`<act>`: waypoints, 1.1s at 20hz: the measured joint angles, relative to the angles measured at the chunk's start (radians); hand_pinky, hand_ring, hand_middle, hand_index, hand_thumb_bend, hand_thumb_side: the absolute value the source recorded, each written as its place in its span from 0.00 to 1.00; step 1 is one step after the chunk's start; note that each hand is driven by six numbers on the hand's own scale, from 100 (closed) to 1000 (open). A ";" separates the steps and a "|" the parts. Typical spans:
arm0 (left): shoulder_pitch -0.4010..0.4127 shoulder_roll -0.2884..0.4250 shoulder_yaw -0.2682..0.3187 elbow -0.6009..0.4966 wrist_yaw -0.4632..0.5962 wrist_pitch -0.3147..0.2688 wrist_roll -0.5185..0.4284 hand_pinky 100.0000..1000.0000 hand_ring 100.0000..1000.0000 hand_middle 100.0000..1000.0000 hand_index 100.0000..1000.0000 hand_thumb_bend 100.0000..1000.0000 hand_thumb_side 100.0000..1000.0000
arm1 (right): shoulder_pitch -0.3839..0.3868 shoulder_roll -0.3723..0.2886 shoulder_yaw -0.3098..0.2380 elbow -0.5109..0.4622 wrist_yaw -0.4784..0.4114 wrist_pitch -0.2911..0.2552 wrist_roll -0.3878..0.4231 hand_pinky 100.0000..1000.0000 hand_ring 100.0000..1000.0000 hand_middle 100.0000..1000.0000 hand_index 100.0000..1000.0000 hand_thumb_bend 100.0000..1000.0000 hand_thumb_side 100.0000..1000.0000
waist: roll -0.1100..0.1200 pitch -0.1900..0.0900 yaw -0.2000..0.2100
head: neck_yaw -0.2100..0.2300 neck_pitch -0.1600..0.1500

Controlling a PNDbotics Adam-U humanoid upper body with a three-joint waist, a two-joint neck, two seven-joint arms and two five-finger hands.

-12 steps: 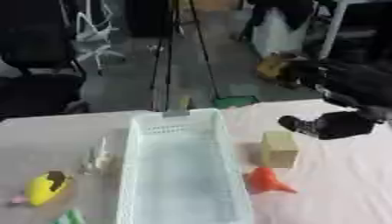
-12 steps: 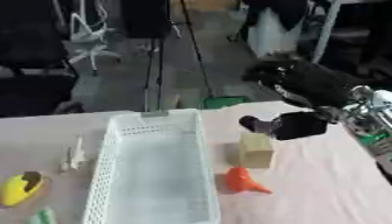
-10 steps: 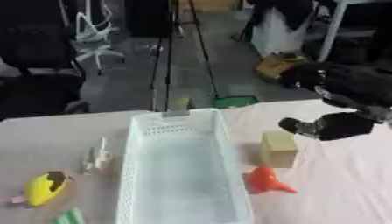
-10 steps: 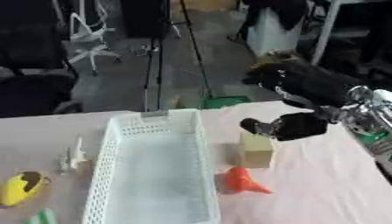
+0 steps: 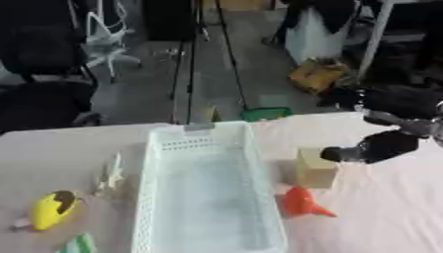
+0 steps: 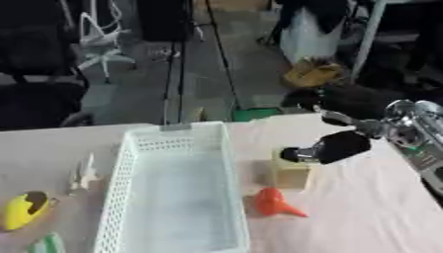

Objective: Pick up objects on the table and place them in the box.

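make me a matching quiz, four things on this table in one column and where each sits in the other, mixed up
Things:
1. basket
2. tan block
3. orange cone
4. yellow toy

Places:
A. on the table's left side, near the front
B. middle of the table
C. right of the basket, just below the right hand
D. right of the basket, in front of the block

Pairs: 1-B, 2-C, 3-D, 4-A

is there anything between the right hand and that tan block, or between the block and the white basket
Nothing visible blocks either. The right hand hovers just above and right of the tan block; only bare table separates the block from the white basket. The orange cone lies nearer the camera, off that path.
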 measured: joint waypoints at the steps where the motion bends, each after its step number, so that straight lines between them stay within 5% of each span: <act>1: 0.000 0.000 0.000 0.000 0.000 0.000 0.000 0.84 0.96 0.90 0.92 0.12 1.00 | -0.003 0.002 0.005 0.012 0.007 0.000 0.004 0.92 0.98 0.96 1.00 0.62 0.83 | 0.000 0.001 0.000 | 0.000 0.000; 22: -0.003 -0.002 -0.006 -0.001 -0.001 0.005 -0.007 0.84 0.95 0.89 0.90 0.11 1.00 | -0.090 0.069 0.053 0.348 0.085 -0.063 0.017 0.95 1.00 0.97 1.00 0.67 0.74 | -0.001 0.025 0.026 | -0.024 -0.029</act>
